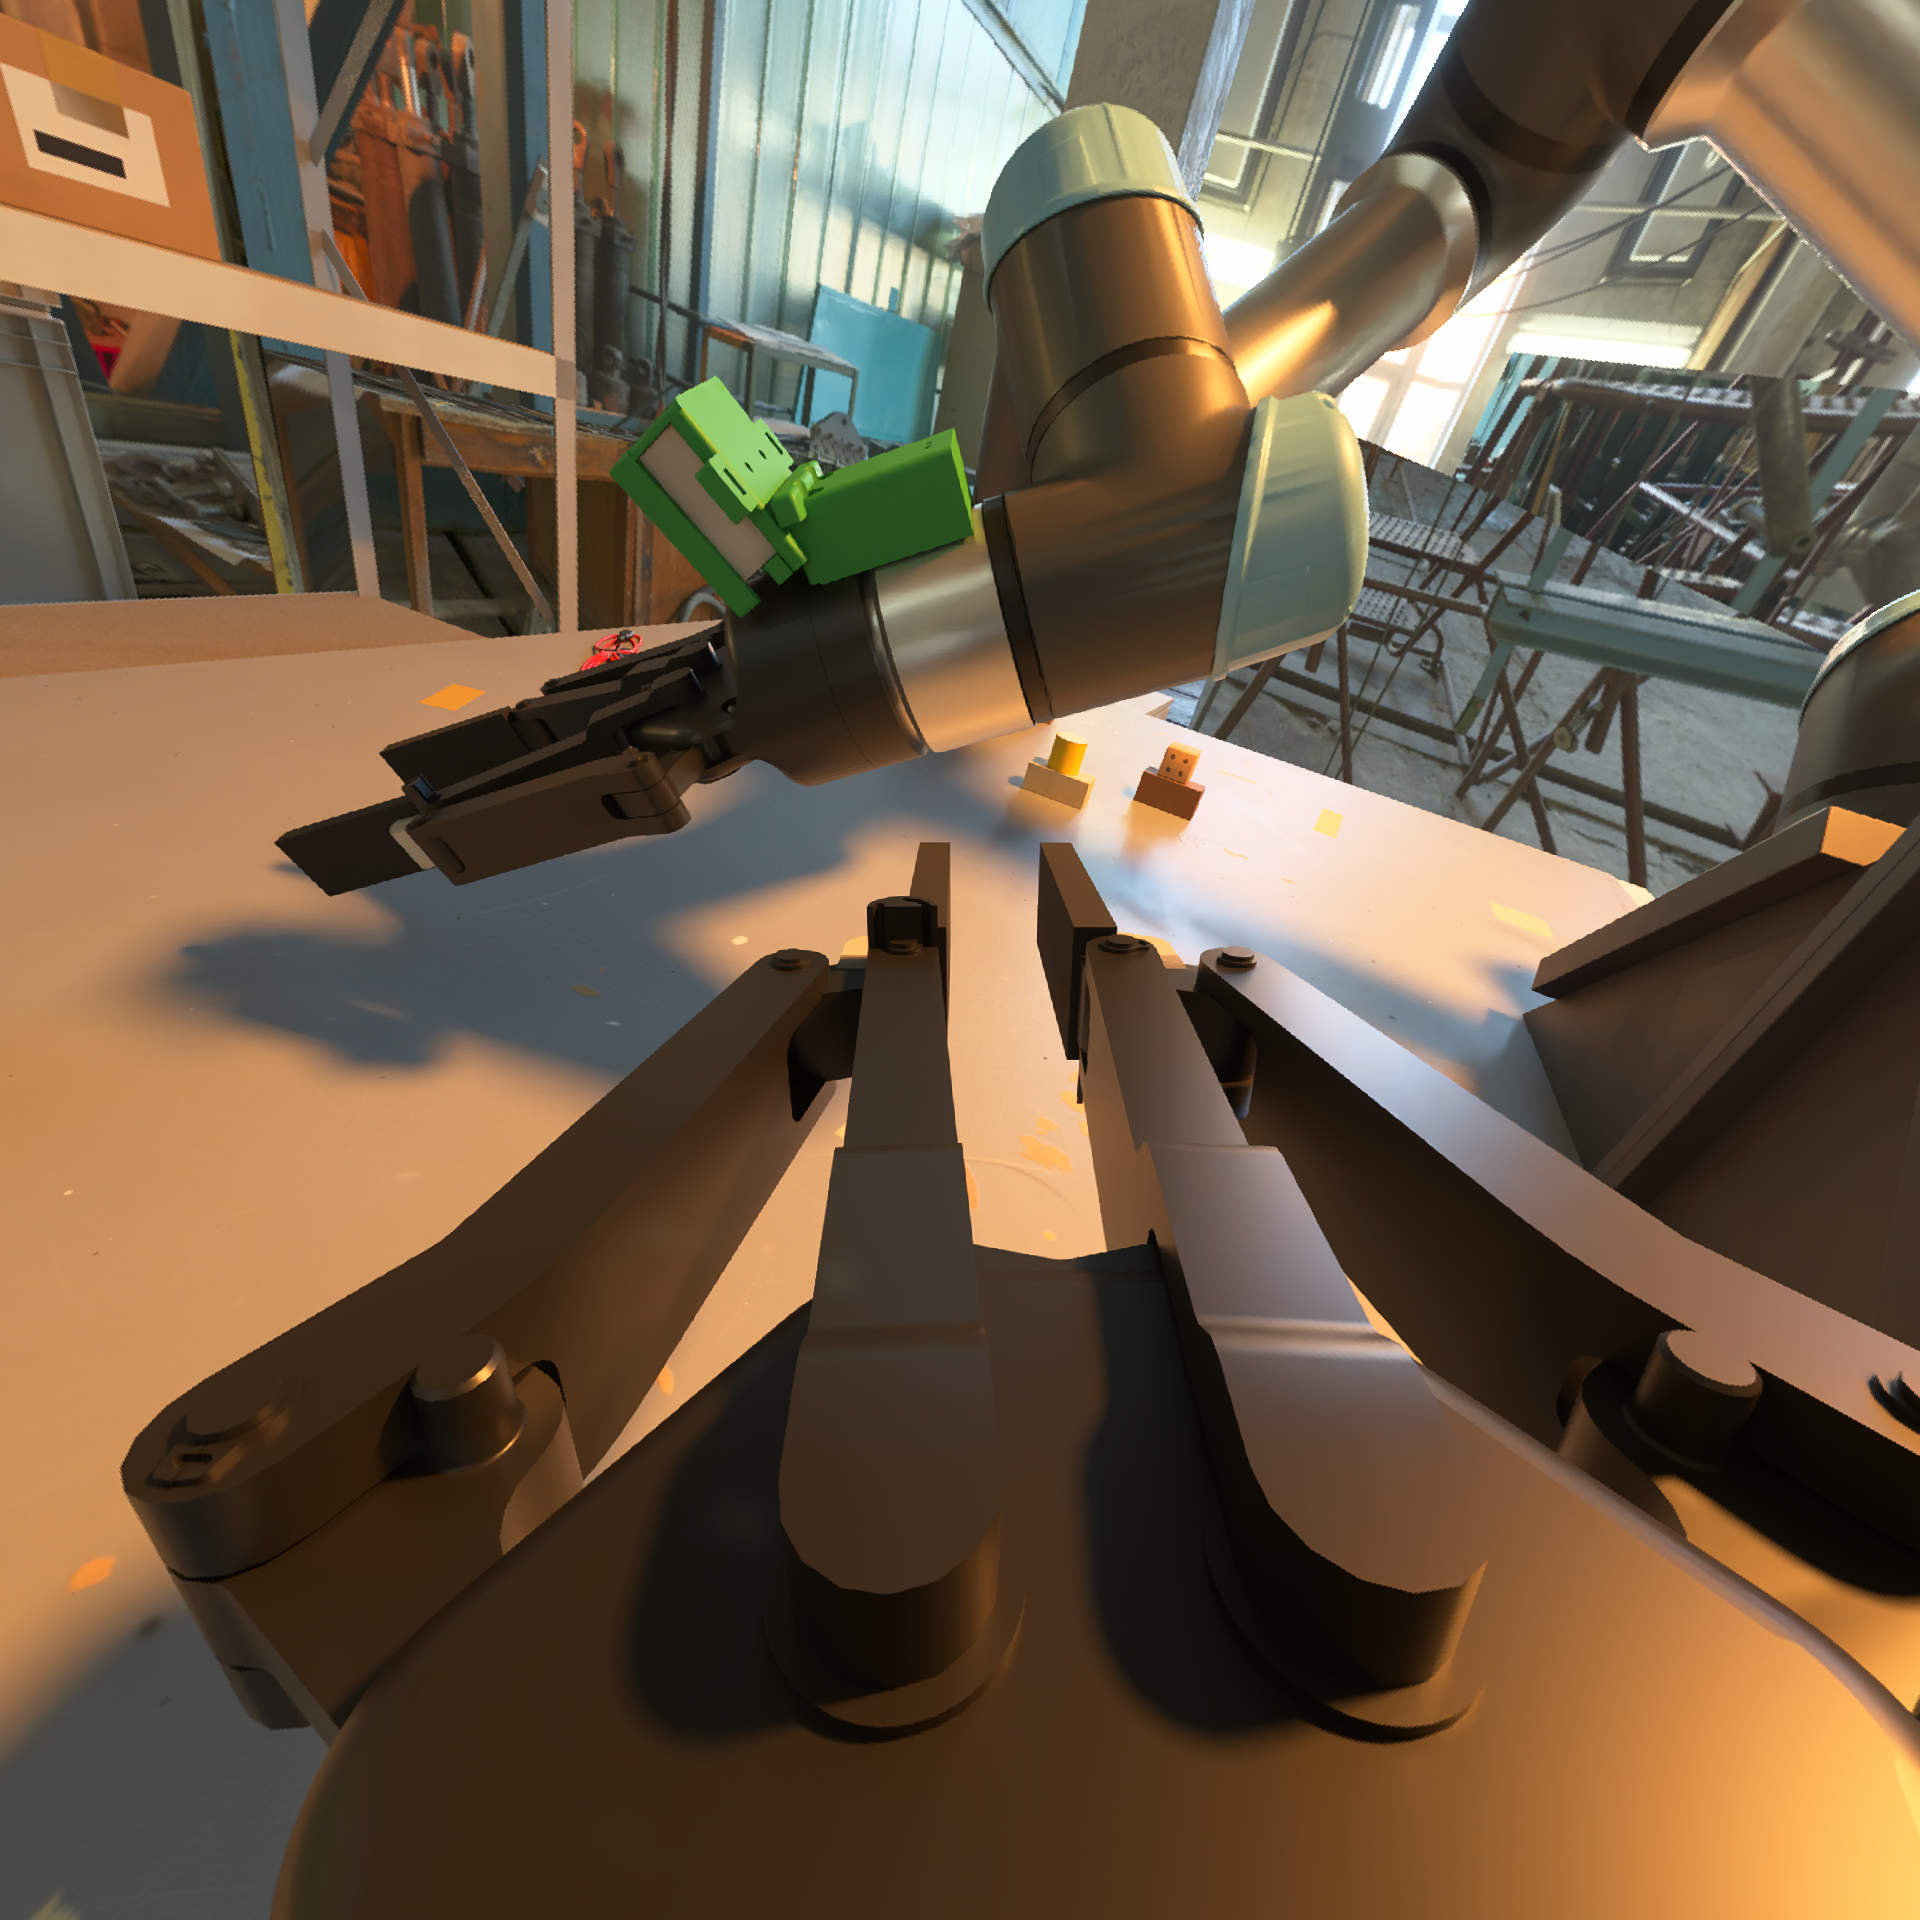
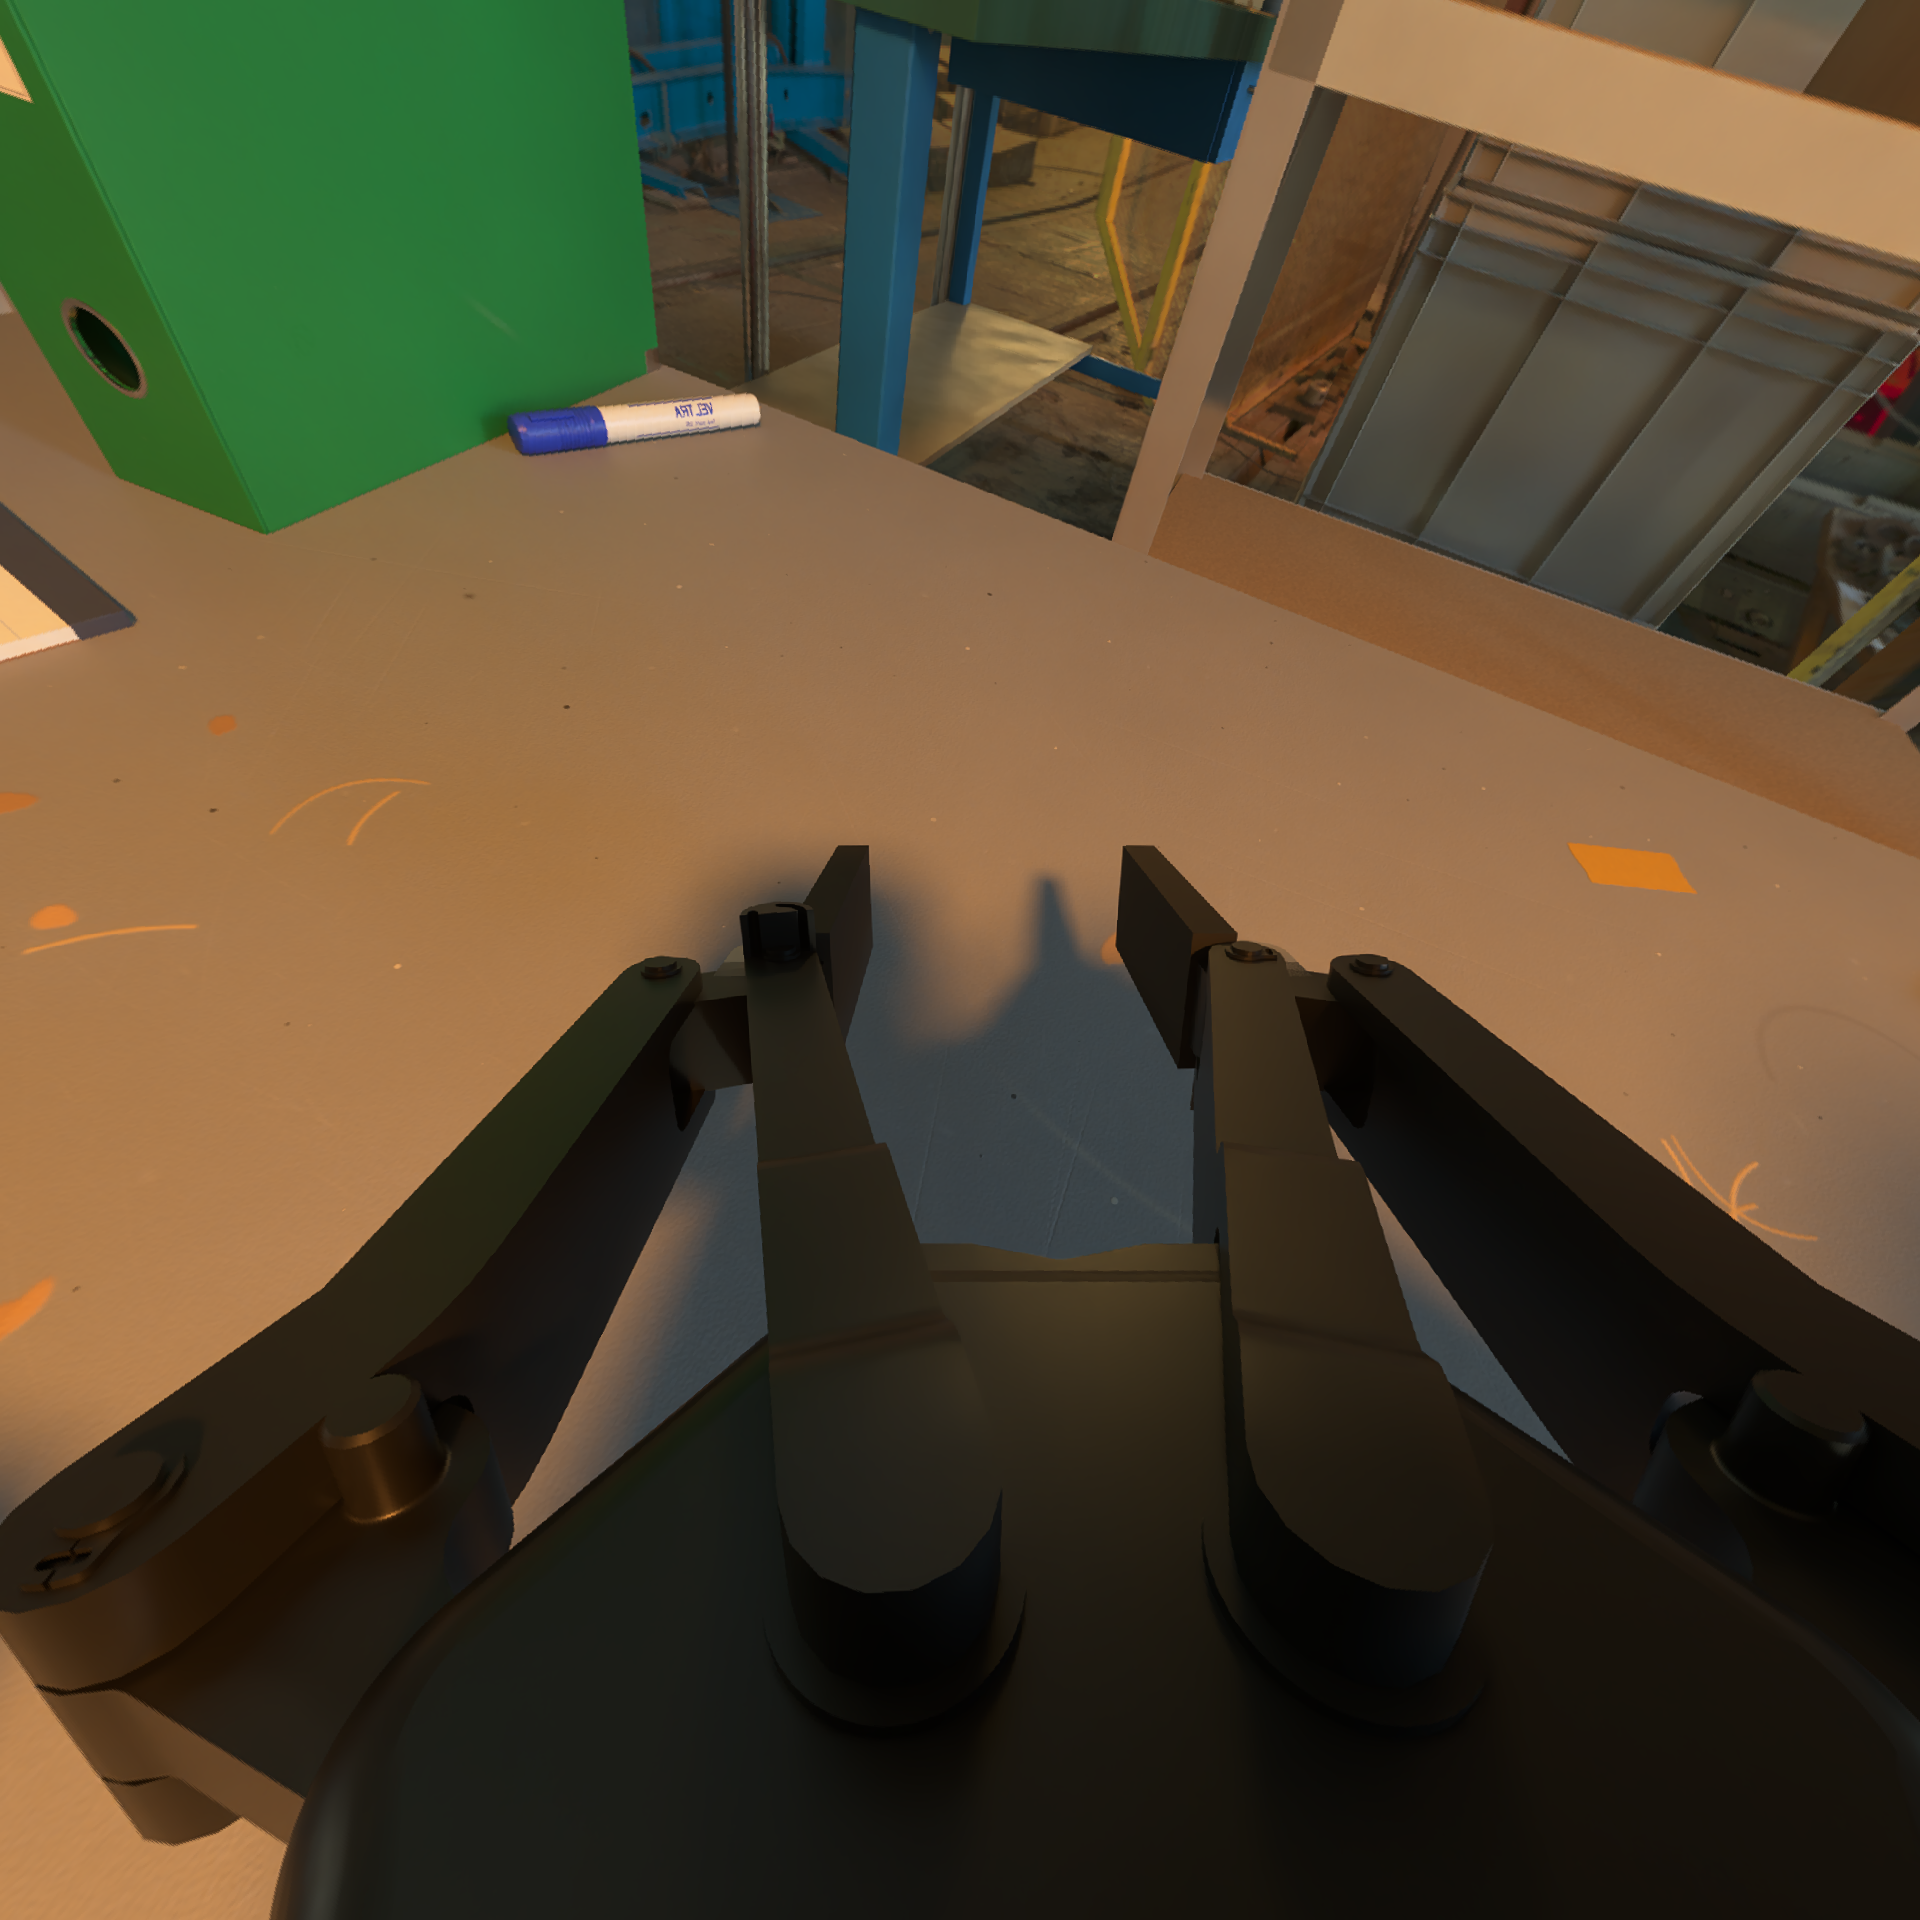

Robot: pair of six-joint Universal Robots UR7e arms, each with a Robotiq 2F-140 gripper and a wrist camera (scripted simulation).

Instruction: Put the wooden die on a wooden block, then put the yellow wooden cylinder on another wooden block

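Tan tabletop (image 1: 260,1039) spreads under both my arms, scuffed with orange marks, and nothing on it needs lifting that I can see. Largest of the loose things is the green binder (image 2: 343,239) standing at the far edge in my right wrist view, with a blue-capped marker (image 2: 634,424) lying just beside its foot. The marker carries printing, which I leave unread; so does a cardboard box (image 1: 94,125) on the shelf behind.

My right gripper (image 2: 992,883) is released, jaws apart over bare table with nothing between them. My left gripper (image 1: 992,883) is also empty, its jaws narrowly apart.

Well ahead of my left claw, the yellow wooden cylinder (image 1: 1067,752) stands upright on a pale wooden block (image 1: 1055,784), and just beside it the wooden die (image 1: 1178,766) sits on a darker wooden block (image 1: 1166,795). By my judgement both placements are done.

The risk now is my own bulk: my right arm hangs low near the two stacks, and a careless swing or retreat could knock either small piece off its block.
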